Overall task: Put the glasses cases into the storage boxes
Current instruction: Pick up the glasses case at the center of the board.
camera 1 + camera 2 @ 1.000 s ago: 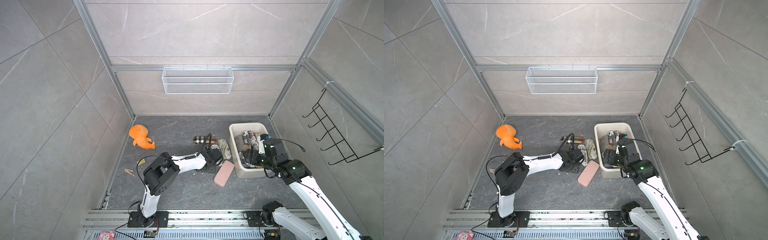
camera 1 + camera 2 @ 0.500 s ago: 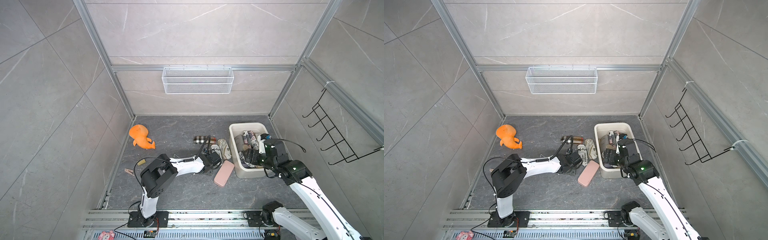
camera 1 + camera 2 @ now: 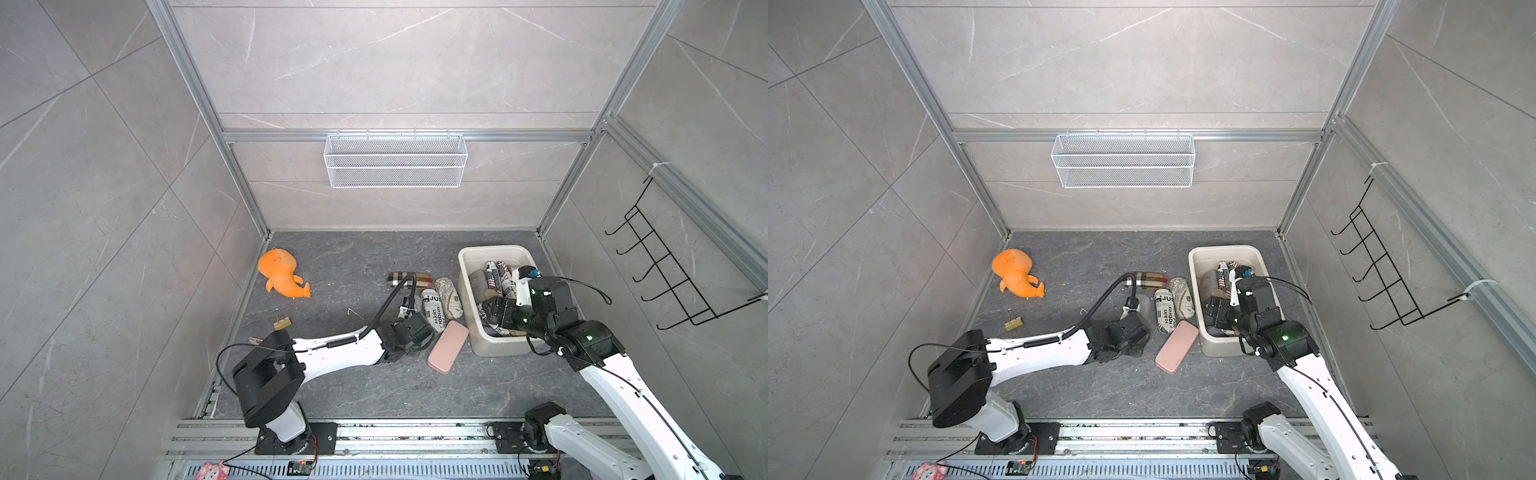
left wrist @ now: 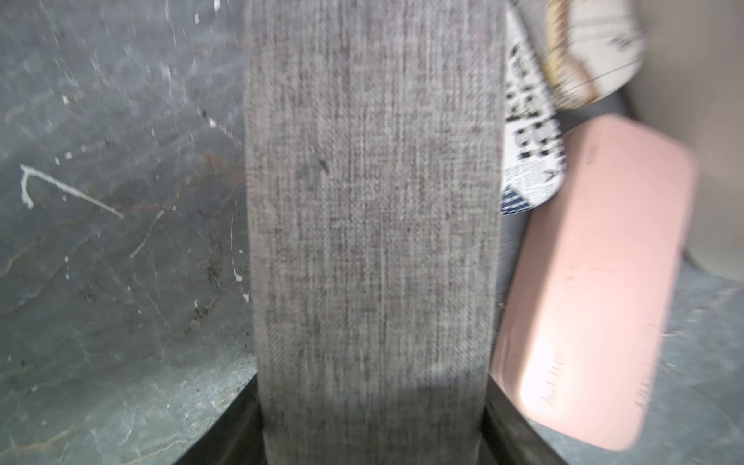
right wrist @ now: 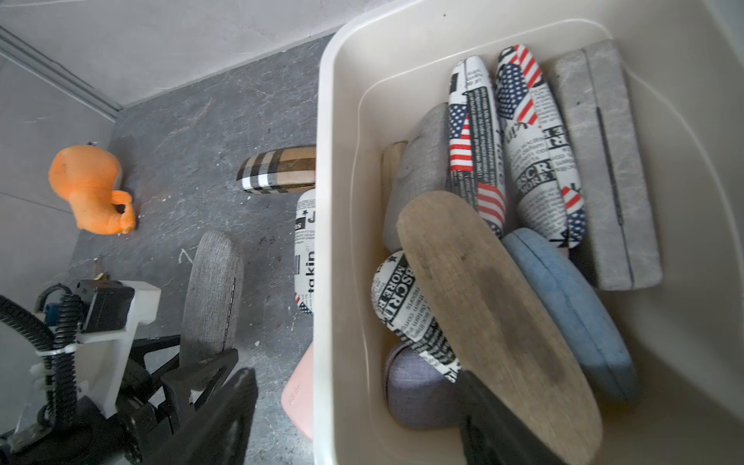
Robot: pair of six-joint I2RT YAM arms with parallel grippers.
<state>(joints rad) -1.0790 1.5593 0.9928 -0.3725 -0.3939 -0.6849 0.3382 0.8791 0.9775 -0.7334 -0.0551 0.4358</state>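
The storage tub (image 3: 494, 347) stands by the right edge of the surface, toward its far right corner, and holds most of the load. Nine cases (image 5: 483, 314) show inside: three newspaper-print, two grey, two tan, one blue, one lilac; more may lie beneath. Five remain outside, clustered just beside its left wall: one pink case (image 3: 448, 347), one grey case (image 4: 370, 201), one newspaper-print case (image 3: 432, 309), one map-print case (image 3: 449, 297), one plaid case (image 3: 409, 279). The left gripper (image 4: 372, 426) has its jaws pinching the grey case by one end. The right gripper (image 5: 356, 378) has its jaws spread above the tub, gripping nothing.
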